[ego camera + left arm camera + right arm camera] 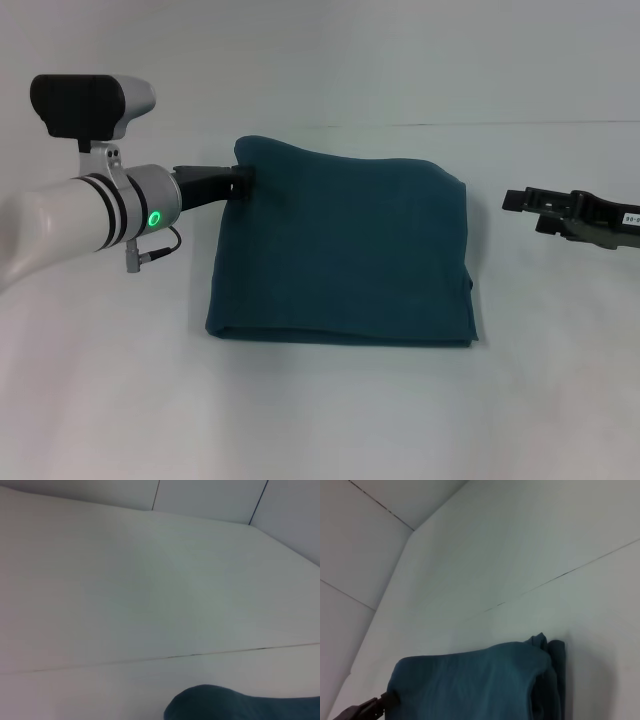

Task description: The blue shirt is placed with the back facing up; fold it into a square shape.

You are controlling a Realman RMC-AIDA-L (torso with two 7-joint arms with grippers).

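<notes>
The blue shirt (340,250) lies folded into a roughly square pad in the middle of the white table (320,420), plain side up. My left gripper (243,180) is at its far left corner, shut on the cloth, and that corner rides slightly up. The same corner and the left gripper (370,708) show in the right wrist view, with the blue shirt (470,685) stacked in layers at its other end. The left wrist view catches only an edge of the blue shirt (240,705). My right gripper (525,212) hovers open to the right of the shirt, apart from it.
A thin seam (520,124) crosses the table behind the shirt. White wall panels (210,497) rise behind the table.
</notes>
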